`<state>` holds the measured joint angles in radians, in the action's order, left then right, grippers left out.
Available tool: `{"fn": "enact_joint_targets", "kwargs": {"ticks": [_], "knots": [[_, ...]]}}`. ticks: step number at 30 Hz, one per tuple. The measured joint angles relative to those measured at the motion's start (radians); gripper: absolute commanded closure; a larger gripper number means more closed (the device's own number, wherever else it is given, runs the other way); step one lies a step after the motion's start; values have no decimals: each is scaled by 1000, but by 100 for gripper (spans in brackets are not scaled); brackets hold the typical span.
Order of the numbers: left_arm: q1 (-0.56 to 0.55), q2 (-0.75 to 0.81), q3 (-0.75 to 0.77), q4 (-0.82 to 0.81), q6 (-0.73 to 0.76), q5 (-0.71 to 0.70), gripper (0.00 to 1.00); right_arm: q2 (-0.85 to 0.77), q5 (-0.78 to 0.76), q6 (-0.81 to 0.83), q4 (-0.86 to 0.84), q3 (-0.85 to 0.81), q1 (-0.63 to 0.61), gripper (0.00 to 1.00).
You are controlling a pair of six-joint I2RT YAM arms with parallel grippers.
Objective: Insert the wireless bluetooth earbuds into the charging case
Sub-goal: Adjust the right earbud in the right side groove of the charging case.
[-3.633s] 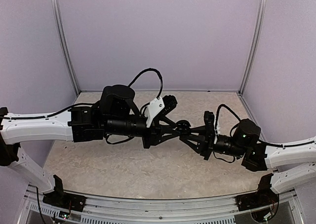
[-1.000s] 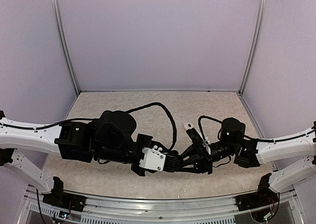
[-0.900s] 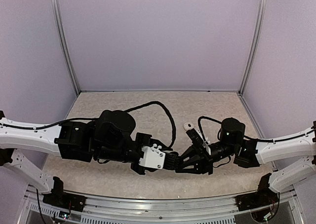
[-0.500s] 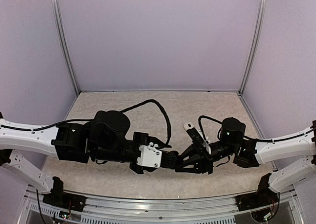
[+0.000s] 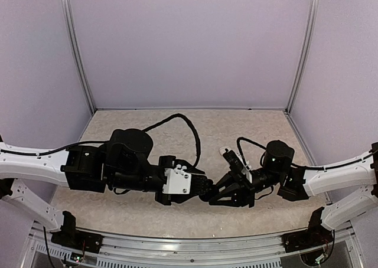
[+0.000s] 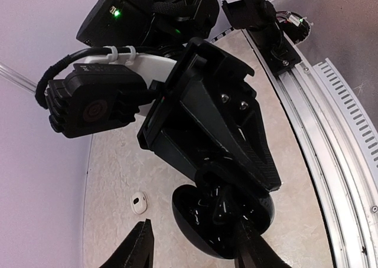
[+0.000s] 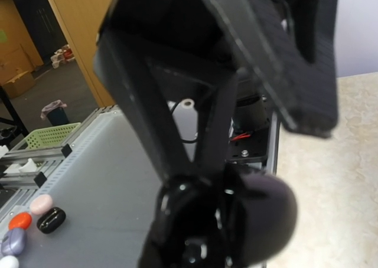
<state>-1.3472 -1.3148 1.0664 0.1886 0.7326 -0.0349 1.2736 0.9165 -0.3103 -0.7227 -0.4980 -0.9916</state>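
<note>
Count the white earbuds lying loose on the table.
1. One white earbud lies on the table, to the left of the black charging case in the left wrist view. Others may be hidden inside the case or out of view.

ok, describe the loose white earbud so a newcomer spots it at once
In the left wrist view, find the black charging case held in the right arm's fingers near the bottom of the frame, against the beige table. Just left of it, not touching, lies a tiny white earbud. It is the only small white thing there; its neighbours are black.
</note>
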Motion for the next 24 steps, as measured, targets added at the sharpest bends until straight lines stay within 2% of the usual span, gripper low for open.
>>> {"fn": "enact_joint_targets", "kwargs": {"ticks": [10,24], "knots": [[12,-8,6,-1,-91,-8,52,6,2,-25,-13,0,1,100],[47,-95,117,59,-263,-21,49,21,-29,-80,-75,23,11,100]]}}
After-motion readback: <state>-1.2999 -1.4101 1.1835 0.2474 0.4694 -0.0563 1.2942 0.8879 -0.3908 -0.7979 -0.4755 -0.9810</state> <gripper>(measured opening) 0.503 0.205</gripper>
